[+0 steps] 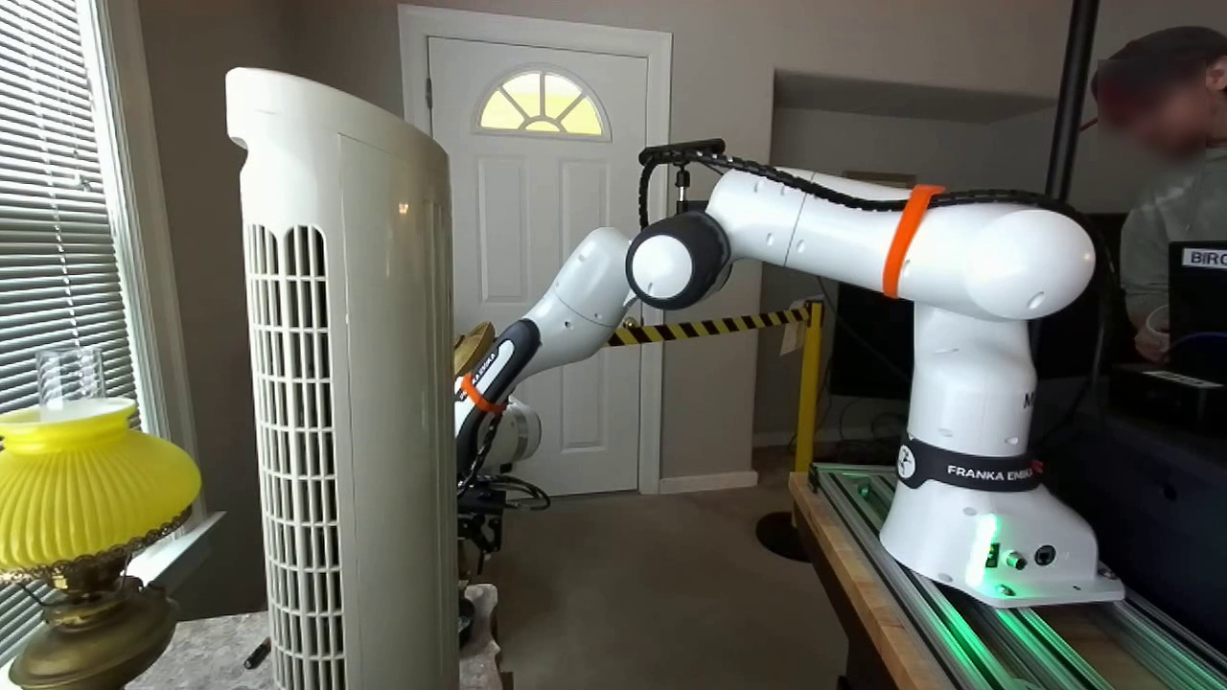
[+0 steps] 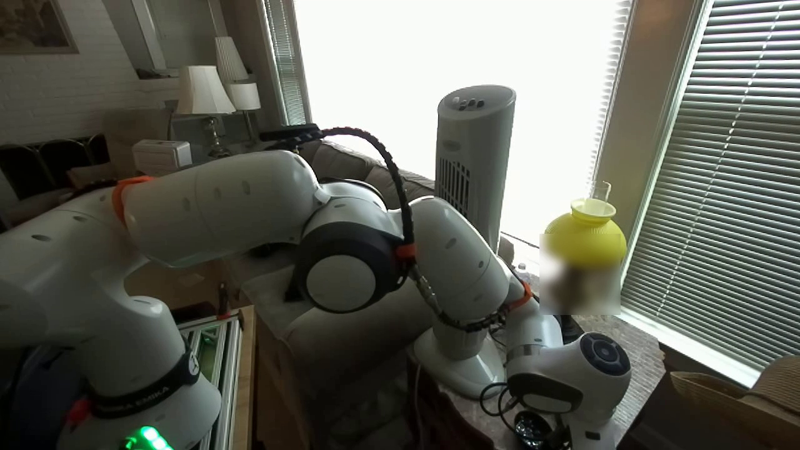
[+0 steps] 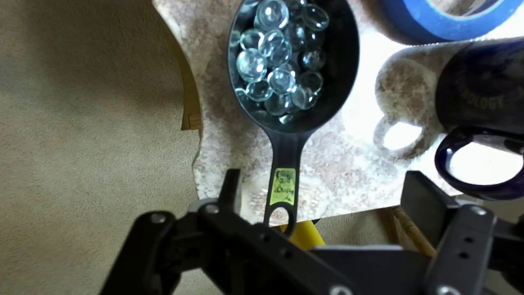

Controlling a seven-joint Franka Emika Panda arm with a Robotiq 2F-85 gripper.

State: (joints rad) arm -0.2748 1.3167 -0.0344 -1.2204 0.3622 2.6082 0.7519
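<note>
Mottled tabletop (image 3: 331, 180) under black measuring cup (image 3: 291, 137), blue ring (image 3: 444, 25), dark mug (image 3: 479, 96), tower fan (image 1: 388, 383) and yellow-shaded lamp (image 1: 96, 489).

White panelled door (image 1: 503, 230) with a fan-shaped pane (image 1: 542, 101) glowing yellow, greyish wall (image 1: 714, 412), beige carpet (image 1: 661, 594), large window (image 2: 375, 62) — washed white by daylight — near slatted blinds (image 2: 719, 156), pale brick wall (image 2: 94, 81), sofa (image 2: 340, 164), white-shaded lamp (image 2: 203, 90)

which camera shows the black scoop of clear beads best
The wrist view: it looks down on the black scoop, showing nearly all of it, yellow label included. In an exterior view its clear beads appear tiny; in an exterior view, a dark edge beside the tower fan may be it.
</note>
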